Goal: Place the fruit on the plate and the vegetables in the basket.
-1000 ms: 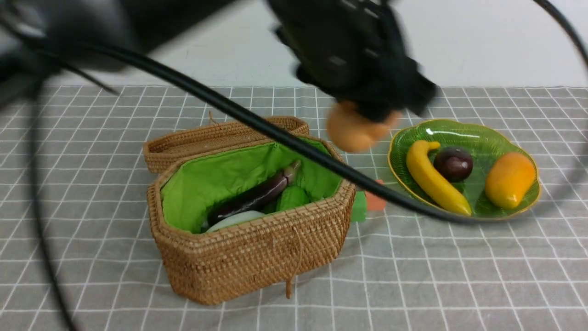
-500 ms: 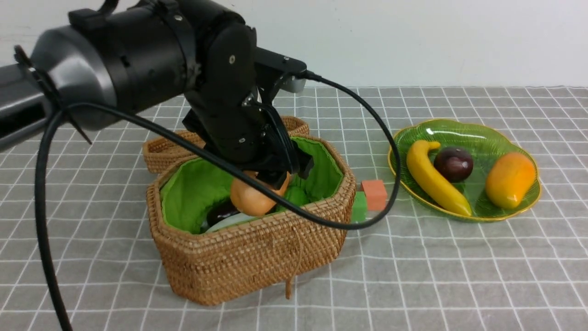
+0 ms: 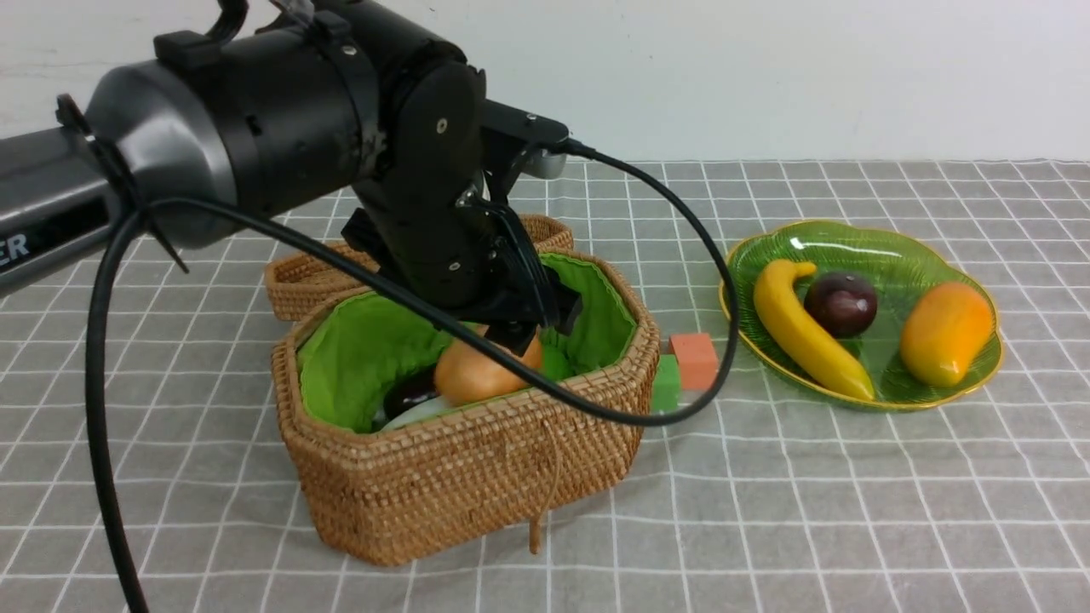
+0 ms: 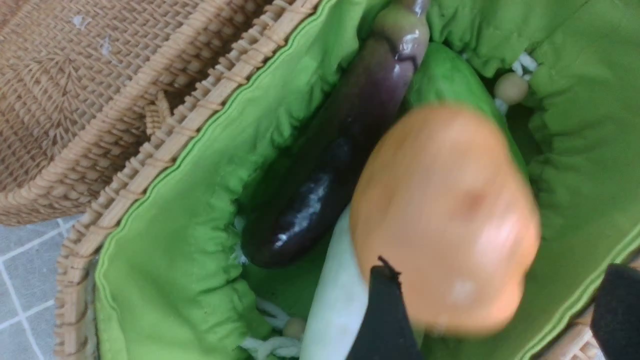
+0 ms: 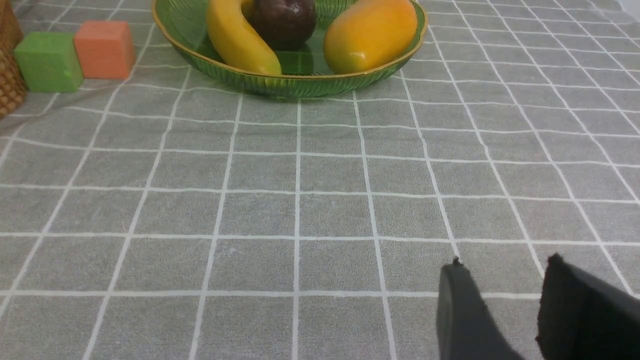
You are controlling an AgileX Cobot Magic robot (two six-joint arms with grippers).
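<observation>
Nearly home: loose potato (image 3: 464,375) may roll as the claw leaves

In the centre-left of the front view, the potato is inside the basket (image 3: 477,485), by the eggplant (image 4: 325,165), radish (image 4: 335,295) and cucumber (image 4: 450,75). The left gripper (image 4: 497,267) has its fingers spread wide, one clear of the potato and the other overlapping its outline; whether that one touches, I cannot tell. If it does, a sideways exit could drag the potato against the rim or tip it off the pile. The black cable (image 3: 639,417), looping across the basket's front, might snag the wicker and shift everything. A straight, slow lift looks safest.

The right gripper (image 5: 505,260), its fingers apart and holding nothing, poses little risk. Banana (image 3: 805,328), plum (image 3: 841,304) and mango (image 3: 945,334) sit on the plate (image 3: 894,255), right of frame.
</observation>
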